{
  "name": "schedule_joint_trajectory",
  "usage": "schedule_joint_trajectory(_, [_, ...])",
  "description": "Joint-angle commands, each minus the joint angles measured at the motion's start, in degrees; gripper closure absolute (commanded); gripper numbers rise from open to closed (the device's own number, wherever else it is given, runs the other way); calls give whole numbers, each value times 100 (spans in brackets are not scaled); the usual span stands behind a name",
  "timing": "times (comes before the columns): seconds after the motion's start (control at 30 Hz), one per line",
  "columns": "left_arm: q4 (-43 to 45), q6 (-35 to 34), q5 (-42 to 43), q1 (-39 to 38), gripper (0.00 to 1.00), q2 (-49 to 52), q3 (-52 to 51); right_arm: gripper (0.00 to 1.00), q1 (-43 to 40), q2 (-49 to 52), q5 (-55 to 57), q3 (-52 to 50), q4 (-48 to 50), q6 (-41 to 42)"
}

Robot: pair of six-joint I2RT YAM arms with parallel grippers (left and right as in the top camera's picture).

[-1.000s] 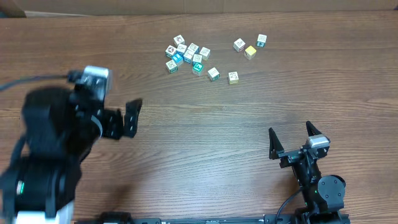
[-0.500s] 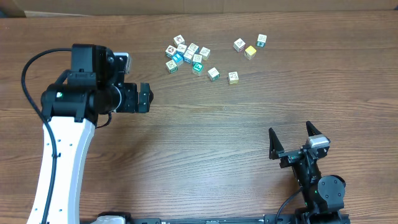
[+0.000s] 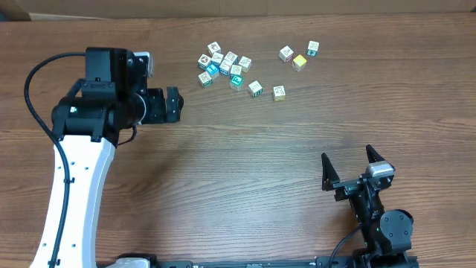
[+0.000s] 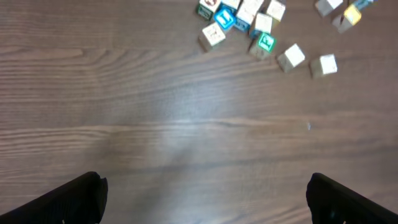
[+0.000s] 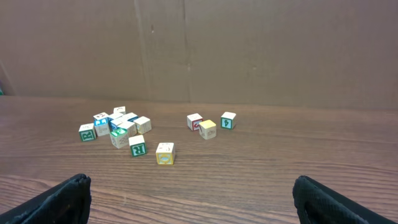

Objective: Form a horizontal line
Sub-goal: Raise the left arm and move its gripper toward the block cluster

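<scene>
No horizontal line of cubes shows in any view; the small toy cubes lie loose. A tight cluster of cubes (image 3: 223, 65) sits at the far middle of the table, with two single cubes (image 3: 255, 88) just in front and three cubes (image 3: 300, 62) to the right. My left gripper (image 3: 172, 105) hovers open a short way left of the cluster, nothing between its fingers; its wrist view has the cluster (image 4: 239, 15) at the top edge. My right gripper (image 3: 348, 158) rests open near the front right, far from the cubes. Its camera sees a green "R" cube (image 5: 137, 145) and a yellow cube (image 5: 165, 153).
The wooden table (image 3: 245, 171) stretches bare between the grippers and the cubes. A cardboard wall (image 5: 186, 43) stands behind the table's far edge. A box corner (image 3: 13, 9) shows at the far left.
My left arm has come down at the left, slightly nearer the cube cluster, then edged slightly farther back. The right arm and the cubes have not moved.
</scene>
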Motion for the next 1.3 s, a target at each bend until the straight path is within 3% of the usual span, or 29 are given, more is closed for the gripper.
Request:
schedule_joint_trajectory(0.0, [57, -317, 85, 28, 0, 188, 105, 0, -15, -68, 33, -61, 9, -24])
schedule_joint_trajectory(0.4, [-72, -463, 61, -28, 0, 264, 31, 0, -15, -68, 31, -61, 9, -24])
schedule_joint_trajectory(0.93, [1115, -1257, -2, -387, 1, 990, -203, 0, -15, -68, 31, -61, 9, -24])
schedule_joint_trajectory(1.27, [1311, -1252, -1121, -1080, 0, 1224, -297, 0, -15, -68, 31, -61, 11, -24])
